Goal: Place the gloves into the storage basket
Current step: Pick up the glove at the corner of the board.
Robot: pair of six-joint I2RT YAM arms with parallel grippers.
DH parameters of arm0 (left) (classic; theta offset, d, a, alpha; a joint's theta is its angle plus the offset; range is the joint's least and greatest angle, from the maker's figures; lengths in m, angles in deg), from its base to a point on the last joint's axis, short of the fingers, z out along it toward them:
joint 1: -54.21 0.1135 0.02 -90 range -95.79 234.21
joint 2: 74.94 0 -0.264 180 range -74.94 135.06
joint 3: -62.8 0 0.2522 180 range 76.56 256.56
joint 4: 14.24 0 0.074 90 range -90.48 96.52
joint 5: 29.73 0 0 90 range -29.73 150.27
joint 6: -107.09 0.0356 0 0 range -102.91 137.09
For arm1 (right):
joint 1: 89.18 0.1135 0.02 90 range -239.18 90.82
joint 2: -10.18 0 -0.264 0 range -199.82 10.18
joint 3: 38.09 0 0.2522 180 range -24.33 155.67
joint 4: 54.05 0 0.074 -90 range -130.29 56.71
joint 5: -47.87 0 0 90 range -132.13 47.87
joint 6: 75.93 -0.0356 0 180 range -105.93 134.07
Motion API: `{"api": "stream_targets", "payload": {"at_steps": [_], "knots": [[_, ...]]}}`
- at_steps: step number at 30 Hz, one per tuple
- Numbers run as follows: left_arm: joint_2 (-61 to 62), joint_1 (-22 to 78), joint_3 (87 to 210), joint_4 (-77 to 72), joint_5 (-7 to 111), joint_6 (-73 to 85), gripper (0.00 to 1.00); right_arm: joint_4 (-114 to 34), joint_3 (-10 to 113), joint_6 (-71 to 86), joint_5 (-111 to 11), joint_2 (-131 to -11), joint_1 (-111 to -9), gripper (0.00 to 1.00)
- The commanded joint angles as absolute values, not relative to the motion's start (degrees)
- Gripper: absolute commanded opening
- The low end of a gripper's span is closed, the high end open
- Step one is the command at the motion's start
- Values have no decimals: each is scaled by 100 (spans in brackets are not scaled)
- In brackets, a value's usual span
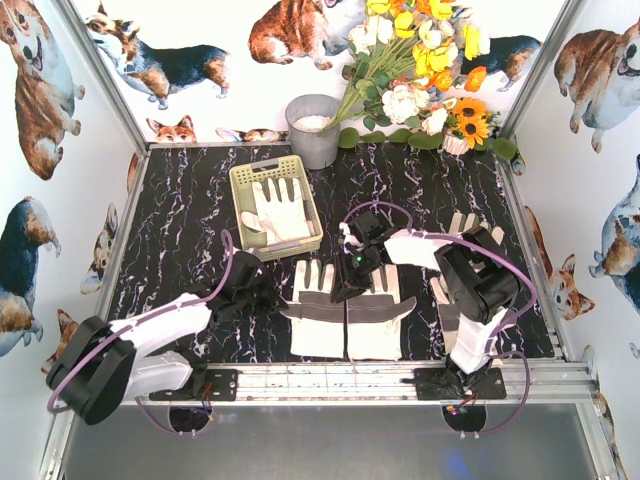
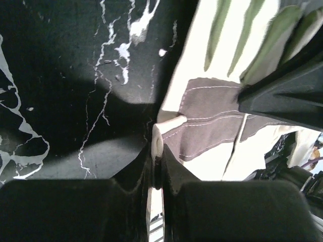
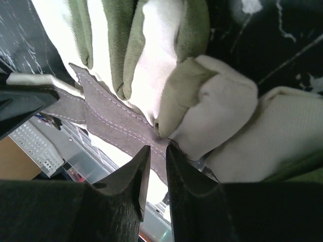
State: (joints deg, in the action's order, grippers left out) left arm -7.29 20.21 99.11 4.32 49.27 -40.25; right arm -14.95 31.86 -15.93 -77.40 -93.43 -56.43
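Observation:
The pale yellow-green storage basket (image 1: 243, 178) stands at the back left of centre with one glove (image 1: 280, 210) inside. Two gloves lie palm-up side by side in front, the left one (image 1: 318, 318) and the right one (image 1: 382, 318). Another glove (image 1: 462, 228) lies partly under the right arm. My left gripper (image 1: 262, 292) is shut on the rolled thumb edge of the left glove (image 2: 202, 121), as the left wrist view (image 2: 157, 151) shows. My right gripper (image 1: 348, 275) sits at that same glove's bunched fingers (image 3: 212, 111), its jaws (image 3: 156, 148) pinched to a narrow slit on the grey patch (image 3: 111, 121).
A grey metal bucket (image 1: 313, 130) stands just behind the basket, with a bunch of artificial flowers (image 1: 420, 70) to its right. Printed walls close in the left, back and right sides. An aluminium rail (image 1: 350, 380) with both arm bases runs along the near edge.

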Motion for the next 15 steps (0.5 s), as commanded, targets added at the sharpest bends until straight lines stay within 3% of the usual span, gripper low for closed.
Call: {"api": "stream_targets", "payload": {"at_steps": [1,9,12,14,15], "knots": [[-1217,2063,10278,1069,5207,-3735,0,-1690,3546,-1493,-7681,-9227,-5640,22],[-1775,2042,10675,1260,5068,-3947,0,-1157,3820,-1237,-6963,-7885,-5632,44],[-1737,1982,10902,1235,5085,-4079,0,-1093,3679,-1287,-6611,-7189,-5563,60],[-1669,1908,11081,1210,5171,-4210,0,-1105,3507,-1256,-6313,-6672,-5464,78],[-1625,1875,11171,1178,5223,-4283,0,-1076,3434,-1219,-6142,-6438,-5397,83]]}}
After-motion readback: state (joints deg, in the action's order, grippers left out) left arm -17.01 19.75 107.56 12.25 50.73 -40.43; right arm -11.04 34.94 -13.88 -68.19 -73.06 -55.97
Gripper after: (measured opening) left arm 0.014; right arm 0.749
